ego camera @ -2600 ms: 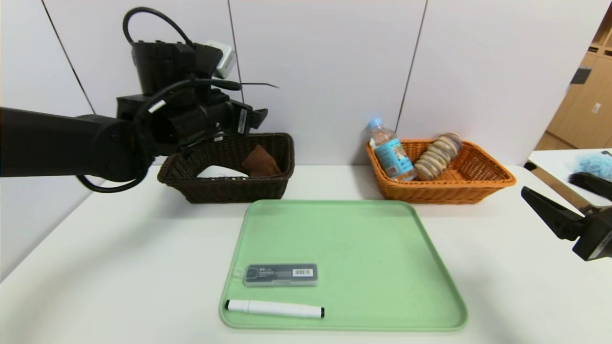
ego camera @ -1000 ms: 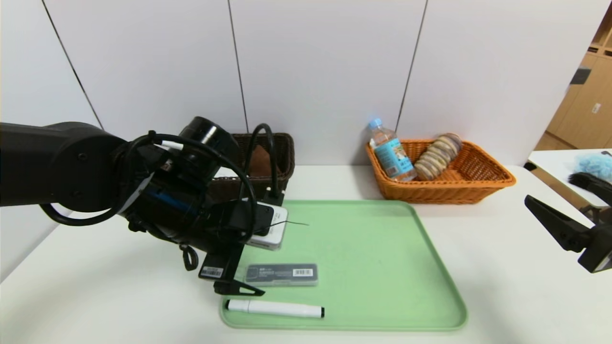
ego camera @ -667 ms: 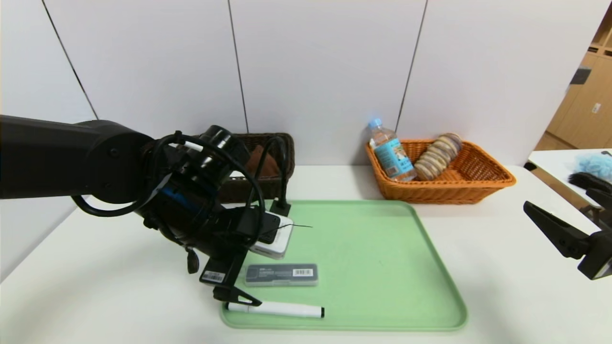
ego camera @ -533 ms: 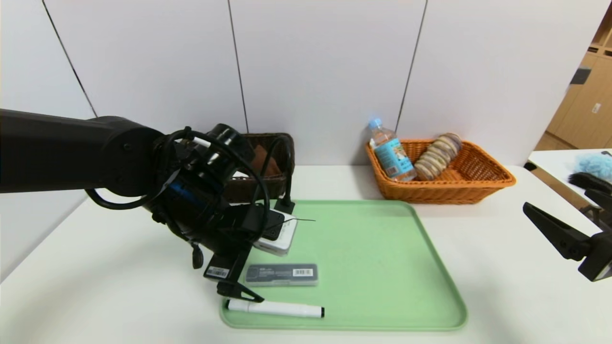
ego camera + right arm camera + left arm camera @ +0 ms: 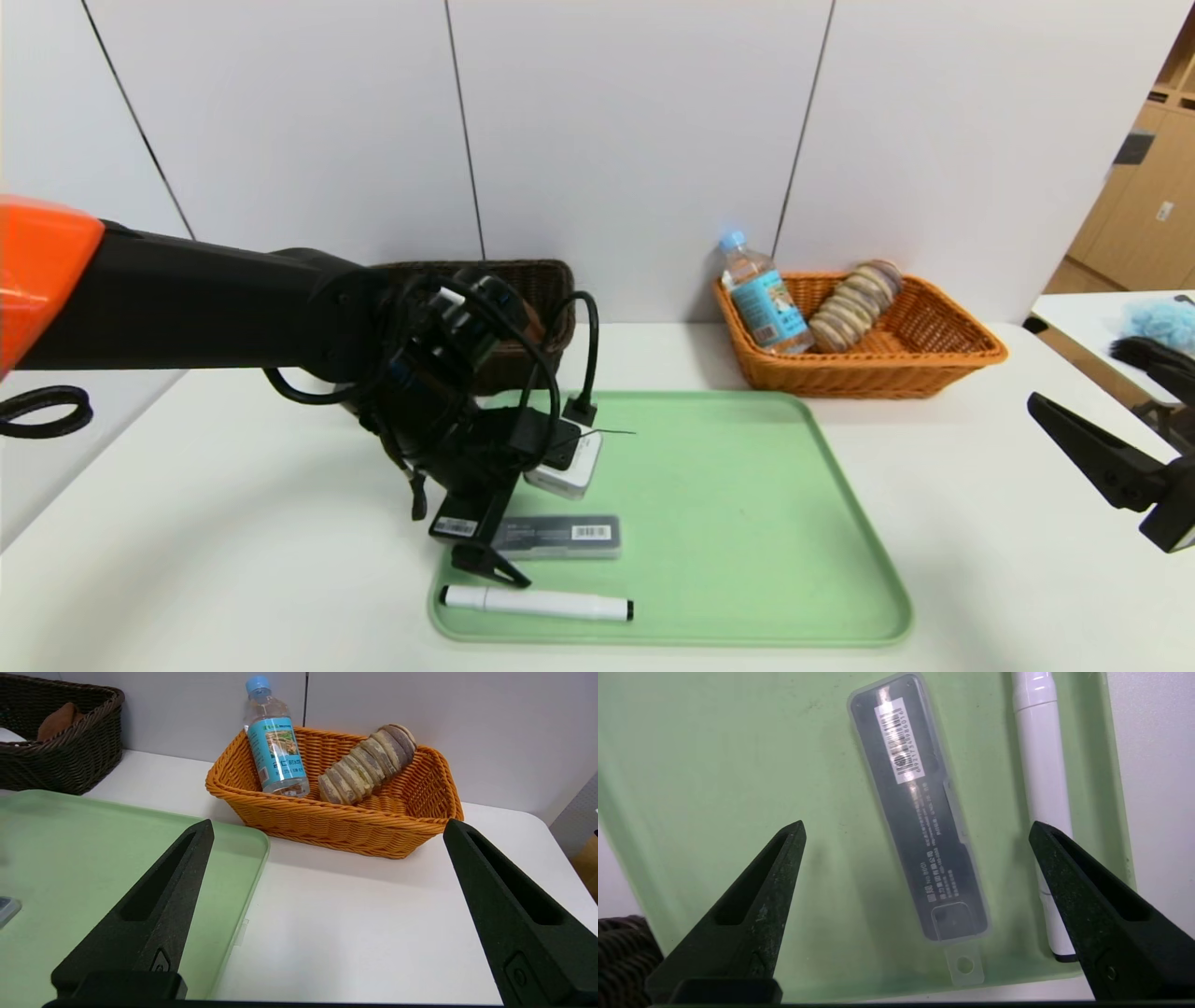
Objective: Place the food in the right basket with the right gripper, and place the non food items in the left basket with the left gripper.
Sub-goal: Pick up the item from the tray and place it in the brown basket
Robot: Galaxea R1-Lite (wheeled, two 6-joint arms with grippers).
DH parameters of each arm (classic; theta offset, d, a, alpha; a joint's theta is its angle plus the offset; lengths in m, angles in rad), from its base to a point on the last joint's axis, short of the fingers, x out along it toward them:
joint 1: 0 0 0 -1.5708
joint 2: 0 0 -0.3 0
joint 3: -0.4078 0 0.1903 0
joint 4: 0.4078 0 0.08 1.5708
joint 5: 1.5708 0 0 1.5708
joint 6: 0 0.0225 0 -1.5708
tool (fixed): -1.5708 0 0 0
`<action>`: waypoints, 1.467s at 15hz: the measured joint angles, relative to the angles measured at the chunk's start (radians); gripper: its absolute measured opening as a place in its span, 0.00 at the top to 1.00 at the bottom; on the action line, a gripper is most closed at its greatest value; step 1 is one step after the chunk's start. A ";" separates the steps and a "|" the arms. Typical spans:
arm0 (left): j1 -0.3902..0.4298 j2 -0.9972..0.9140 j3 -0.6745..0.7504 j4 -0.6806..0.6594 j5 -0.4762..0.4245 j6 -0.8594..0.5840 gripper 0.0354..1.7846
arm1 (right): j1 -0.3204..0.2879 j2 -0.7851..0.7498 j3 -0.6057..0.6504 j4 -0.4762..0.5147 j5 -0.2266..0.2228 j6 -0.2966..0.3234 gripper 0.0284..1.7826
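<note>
Head view: on the green tray (image 5: pixel 747 523), the left claw (image 5: pixel 915 868) hangs wide open over the black case (image 5: pixel 920 812) beside the white marker (image 5: pixel 537 604) — next, descend and close; right claw (image 5: pixel 327 872) parked, wide open.

My right hand (image 5: pixel 327 830) hangs over the white desk (image 5: pixel 355 933), fingers spread wide with nothing between them. At twelve o'clock I see the orange basket (image 5: pixel 336 826) holding a water bottle (image 5: pixel 275 749) and a stack of biscuits (image 5: pixel 366 763). The green tray (image 5: pixel 93 849) lies at nine, the dark basket (image 5: pixel 65 751) at ten.
</note>
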 joint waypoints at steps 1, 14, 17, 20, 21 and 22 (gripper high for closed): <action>-0.002 0.004 0.009 -0.001 0.000 0.001 0.06 | 0.000 0.000 0.000 0.000 0.002 0.000 0.05; 0.001 0.033 0.040 -0.016 -0.001 0.017 0.25 | 0.000 -0.014 0.008 0.002 0.003 0.000 0.05; 0.003 0.033 0.042 -0.016 0.000 0.022 0.48 | 0.000 -0.016 0.007 0.002 0.003 0.000 0.05; 0.003 0.033 0.043 -0.016 0.001 0.022 0.70 | 0.000 -0.016 0.008 0.002 0.003 0.000 0.05; 0.003 0.033 0.043 -0.016 0.001 0.022 0.70 | 0.000 -0.017 0.008 0.002 0.003 0.000 0.05; 0.003 0.033 0.043 -0.016 0.000 0.021 0.70 | 0.000 -0.017 0.008 0.002 0.003 0.000 0.05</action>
